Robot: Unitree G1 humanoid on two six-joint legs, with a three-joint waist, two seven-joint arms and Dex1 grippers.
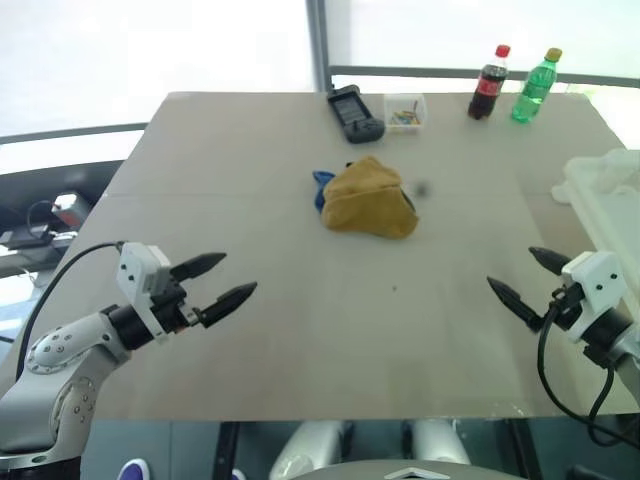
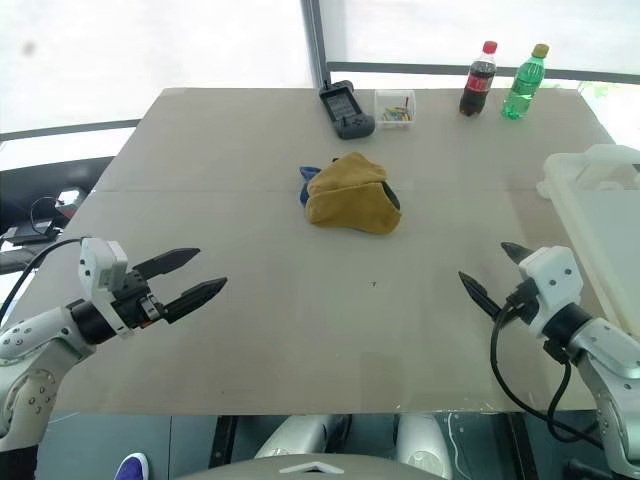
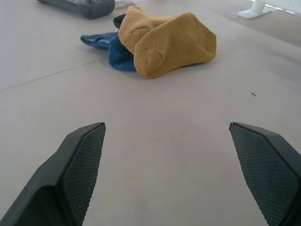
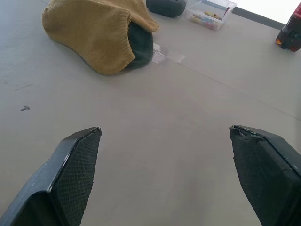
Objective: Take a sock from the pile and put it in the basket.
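The left gripper (image 1: 232,281) hangs wide open over the near left of the surface (image 1: 300,340), holding nothing, well apart from the pile (image 1: 365,198) at the middle, where a mustard-yellow sock (image 1: 372,200) lies on top of blue ones. The right gripper (image 1: 522,278) is likewise open and empty, near the basket (image 1: 610,195) at the right edge. The right gripper looks the better choice: come down on the top sock's raised fold and pinch only that 1 layer.
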